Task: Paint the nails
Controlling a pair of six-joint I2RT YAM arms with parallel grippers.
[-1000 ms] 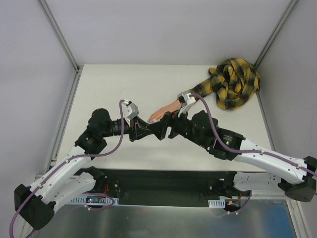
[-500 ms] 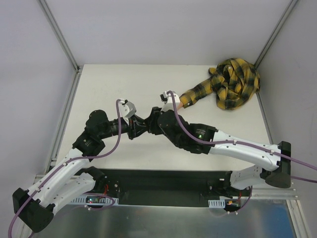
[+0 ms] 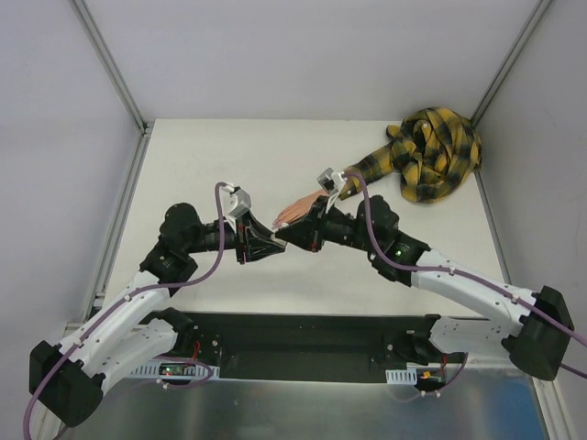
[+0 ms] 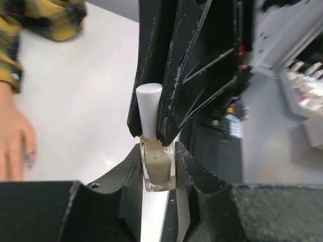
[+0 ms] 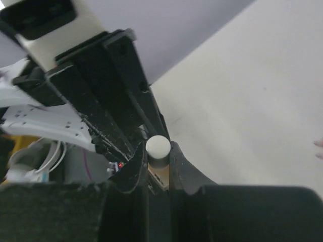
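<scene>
White table [image 3: 202, 174] filled mid-frame; at its centre the left gripper [image 4: 158, 154] clamped the bottle [image 4: 158, 171] and the right gripper [image 5: 157, 154] pinched its cap [image 5: 158, 145]. Just above them, nails [image 3: 282, 221] tipped the hand [image 3: 303, 209], its sleeve [image 3: 431, 151] trailing upper right.

Mannequin hand [image 4: 12, 138] partly off-frame, nails [image 4: 30, 157] blurry.

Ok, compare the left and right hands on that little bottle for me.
The left hand clamps the bottle's beige glass body; the right hand pinches its white cap. The left reaches in from the left, the right from the right, so they meet tip to tip. Both are shut on the same bottle.
</scene>
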